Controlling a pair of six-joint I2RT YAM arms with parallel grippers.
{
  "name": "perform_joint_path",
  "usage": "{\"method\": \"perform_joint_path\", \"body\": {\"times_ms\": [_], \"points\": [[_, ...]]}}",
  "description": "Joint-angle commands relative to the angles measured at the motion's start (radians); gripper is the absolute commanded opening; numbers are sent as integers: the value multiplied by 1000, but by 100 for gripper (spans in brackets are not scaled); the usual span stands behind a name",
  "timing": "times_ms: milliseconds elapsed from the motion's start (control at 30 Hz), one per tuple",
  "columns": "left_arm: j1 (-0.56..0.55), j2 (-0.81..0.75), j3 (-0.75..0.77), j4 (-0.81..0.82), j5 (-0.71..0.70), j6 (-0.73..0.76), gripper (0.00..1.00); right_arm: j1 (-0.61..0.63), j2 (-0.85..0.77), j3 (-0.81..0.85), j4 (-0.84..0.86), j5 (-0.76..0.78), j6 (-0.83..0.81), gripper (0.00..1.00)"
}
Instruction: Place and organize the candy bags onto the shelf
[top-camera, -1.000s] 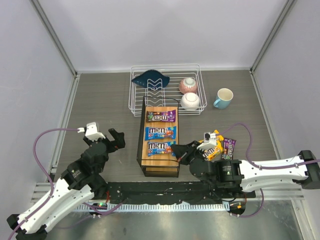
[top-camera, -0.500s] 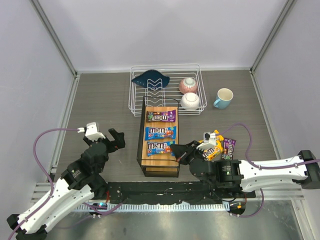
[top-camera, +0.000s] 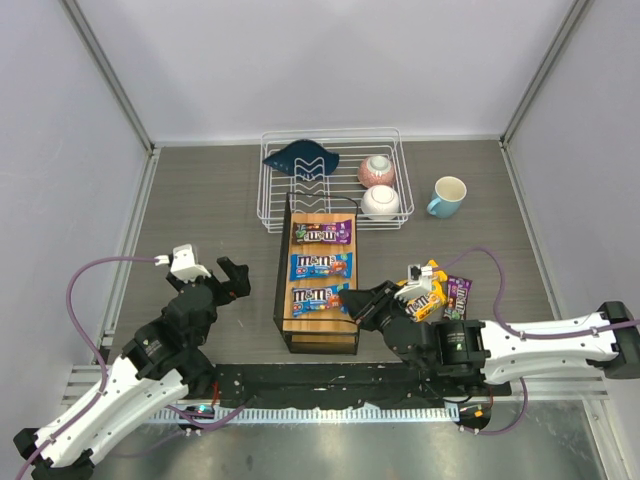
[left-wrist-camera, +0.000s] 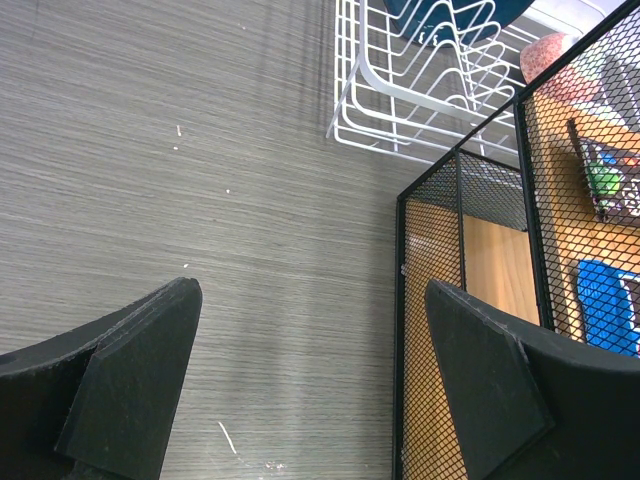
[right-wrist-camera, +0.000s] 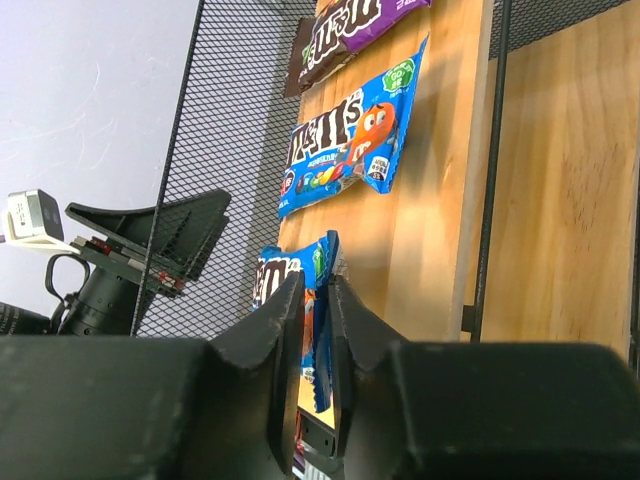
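Note:
The shelf (top-camera: 281, 290), a black mesh frame with a wooden top, stands mid-table. On its plank lie a purple candy bag (top-camera: 322, 233), a blue one (top-camera: 321, 266) and a second blue one (top-camera: 316, 297) nearest me. My right gripper (top-camera: 350, 302) is shut on the right end of that near blue bag (right-wrist-camera: 322, 265), which lies flat on the plank (right-wrist-camera: 440, 200). Beyond it the middle blue bag (right-wrist-camera: 345, 145) and the purple bag (right-wrist-camera: 345, 30) lie flat. My left gripper (top-camera: 232, 278) is open and empty, left of the shelf's mesh side (left-wrist-camera: 470, 330).
Yellow candy bags (top-camera: 427, 288) and a purple one (top-camera: 459, 296) lie on the table right of the shelf, partly behind my right wrist. A white wire dish rack (top-camera: 330, 215) holding bowls and a blue item stands behind the shelf. A teal mug (top-camera: 448, 196) stands at the back right.
My right gripper has barely moved over the shelf's near end, and the near blue bag is still on the plank. The left arm has not moved.

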Motion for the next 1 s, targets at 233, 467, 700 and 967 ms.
{"method": "perform_joint_path", "body": {"times_ms": [233, 467, 700, 967], "points": [[-4, 1, 6, 1, -20, -12, 100, 6, -81, -38, 14, -8, 6, 43], [-4, 6, 9, 2, -20, -10, 100, 3, -144, -62, -24, -36, 6, 46], [-4, 12, 12, 2, -18, -10, 100, -64, -126, -59, -38, -178, 6, 46], [-4, 9, 14, 1, -17, -9, 100, -169, -106, -59, -34, -295, 0, 42]]}}
